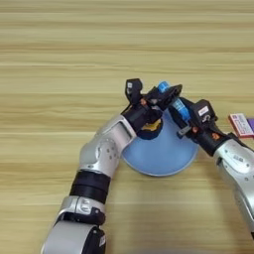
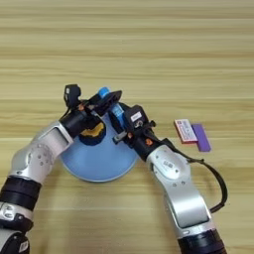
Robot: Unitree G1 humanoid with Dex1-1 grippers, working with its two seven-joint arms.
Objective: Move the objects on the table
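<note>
Both eyes look steeply down from the head onto the table (image 1: 59, 44), close in. They share the plate (image 2: 94, 166); the right eye reaches further right.

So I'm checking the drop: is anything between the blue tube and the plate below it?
Partly. The tape measure already sits on the plate, beside the left end effector. The blue tube, at the right end effector, has bare plate beneath.
</note>
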